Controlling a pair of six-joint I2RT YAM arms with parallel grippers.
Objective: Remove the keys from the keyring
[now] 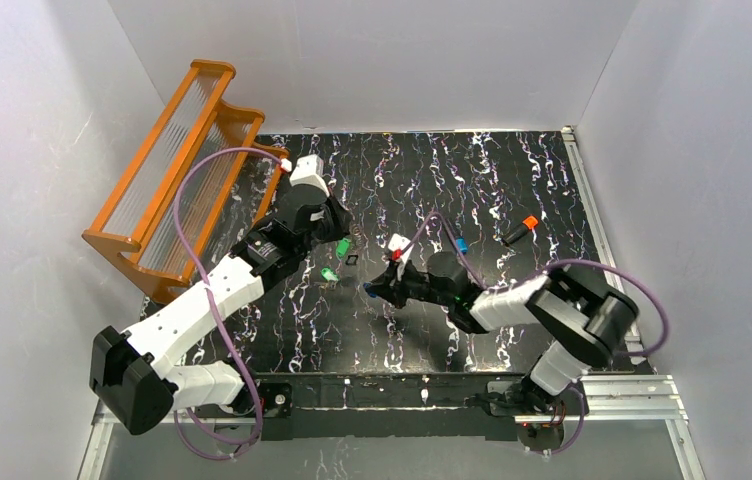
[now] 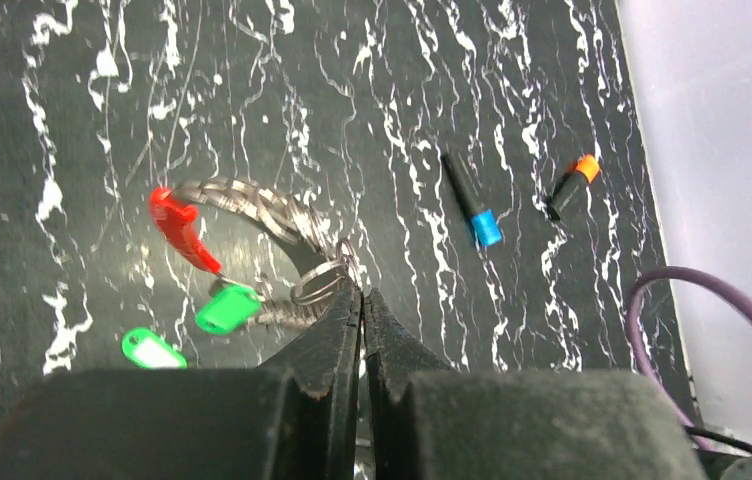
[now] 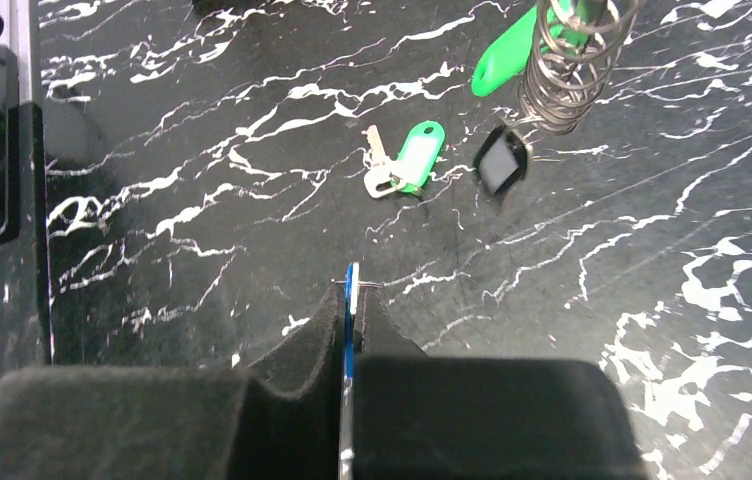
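Observation:
My left gripper [image 2: 362, 292] is shut on the keyring [image 2: 320, 280], a silvery ring with a braided chain [image 2: 242, 195]. A red key [image 2: 178, 227] and a green key [image 2: 228, 308] still hang on it. In the top view the left gripper [image 1: 340, 238] holds it well above the mat. In the right wrist view the ring's coil [image 3: 567, 70] and a green key [image 3: 505, 52] hang at the top. My right gripper [image 3: 351, 290] is shut on a blue key [image 3: 351, 300], low over the mat [image 1: 372, 291]. A green-tagged key [image 3: 407, 160] lies loose on the mat.
A black cylinder with a blue tip [image 2: 473, 203] and one with an orange tip [image 2: 572, 185] lie to the right. A small black square tag [image 3: 501, 160] hangs from the keyring. An orange rack [image 1: 177, 160] stands at the back left. White walls enclose the mat.

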